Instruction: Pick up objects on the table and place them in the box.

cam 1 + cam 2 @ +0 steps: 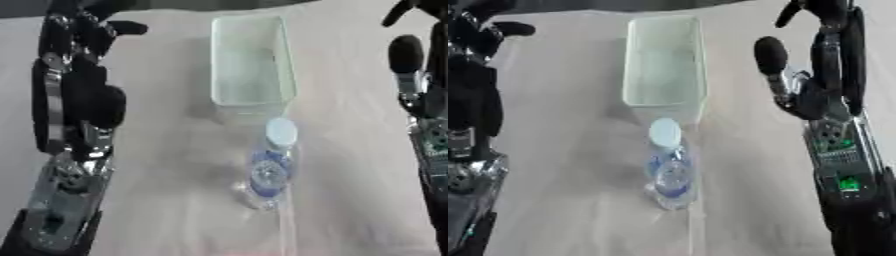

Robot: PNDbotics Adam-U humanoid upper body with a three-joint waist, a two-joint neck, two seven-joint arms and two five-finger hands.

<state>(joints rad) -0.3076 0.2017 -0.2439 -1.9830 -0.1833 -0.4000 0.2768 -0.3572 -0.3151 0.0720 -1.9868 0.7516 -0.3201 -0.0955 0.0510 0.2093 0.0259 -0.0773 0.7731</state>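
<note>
Bottle [269, 167] standing just short of empty box [664, 60]; both hands' fingers relaxed, holding nothing. Probably best: grab mid-body, lift straight, drop in.

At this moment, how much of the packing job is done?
Nothing looks packed: the clear box appears empty. One bottle with a white cap stands on the table, just in front of the box. Nothing is in hand: the left hand and right hand are raised on either side, holding nothing. Still left: grasp the bottle and put it in the box.
</note>
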